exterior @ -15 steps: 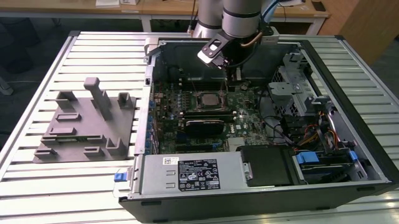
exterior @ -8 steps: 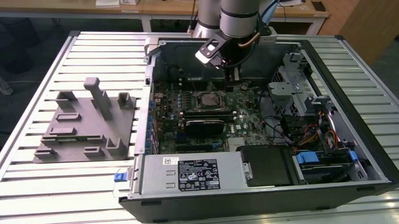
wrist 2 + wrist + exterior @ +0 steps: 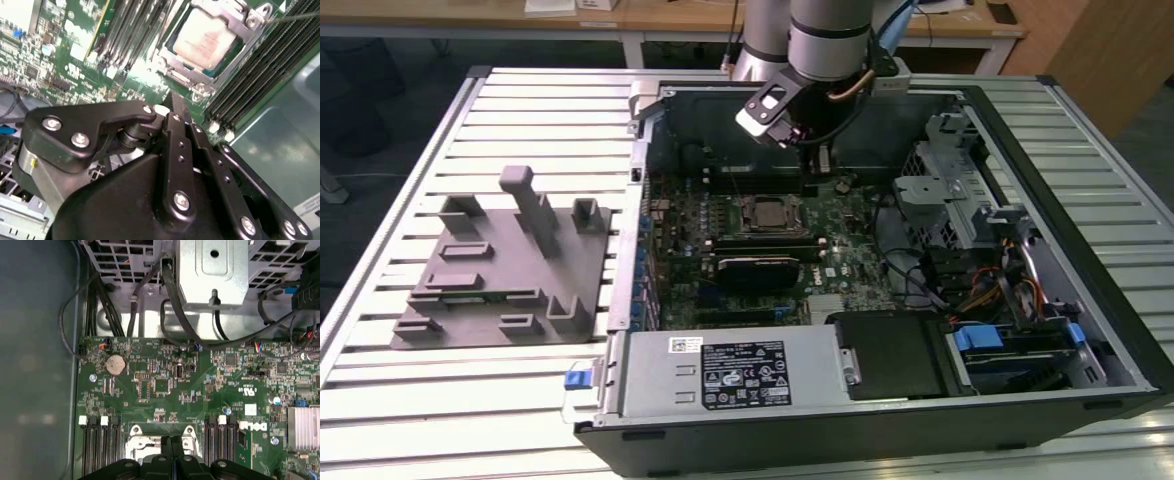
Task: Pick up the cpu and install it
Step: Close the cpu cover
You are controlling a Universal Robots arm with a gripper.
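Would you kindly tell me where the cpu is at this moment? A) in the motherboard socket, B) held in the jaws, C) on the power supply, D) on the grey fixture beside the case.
A: in the second wrist view the cpu lies in the socket with the metal frame around it, while the gripper is beside it with its jaws together.
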